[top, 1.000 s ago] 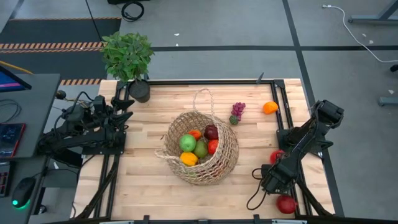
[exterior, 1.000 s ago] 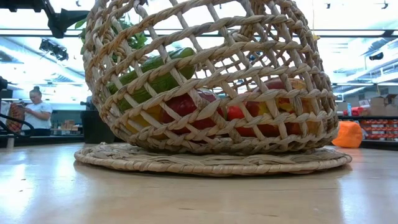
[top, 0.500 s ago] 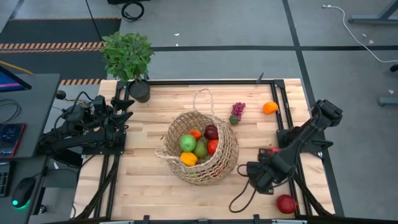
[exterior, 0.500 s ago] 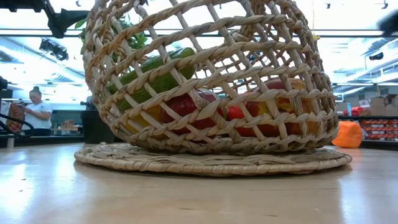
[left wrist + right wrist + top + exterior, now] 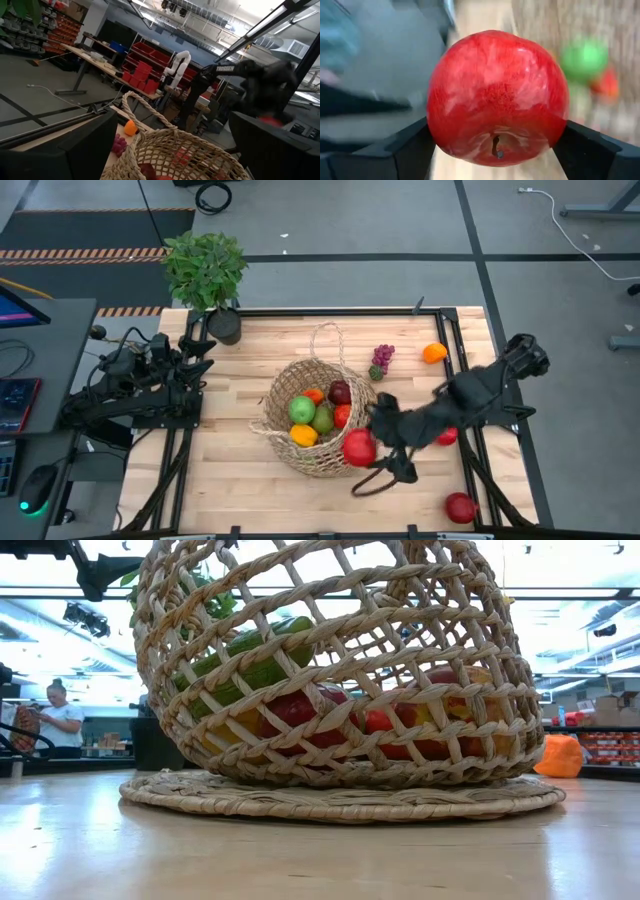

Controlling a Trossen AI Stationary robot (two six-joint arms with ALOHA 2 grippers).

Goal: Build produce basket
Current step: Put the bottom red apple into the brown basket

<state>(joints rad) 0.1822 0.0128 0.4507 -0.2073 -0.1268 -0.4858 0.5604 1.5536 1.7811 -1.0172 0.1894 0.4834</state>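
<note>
Wooden table (image 5: 230,480) (butcher-block) bears basket (image 5: 322,462), grapes (image 5: 381,359), orange (image 5: 434,352).

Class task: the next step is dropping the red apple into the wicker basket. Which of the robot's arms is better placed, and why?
The right. The right gripper already grips the red apple at the wicker basket rim, while the left gripper sits parked at the table's edge.

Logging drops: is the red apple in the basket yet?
Not yet. The right gripper holds the apple at the basket rim.
</note>
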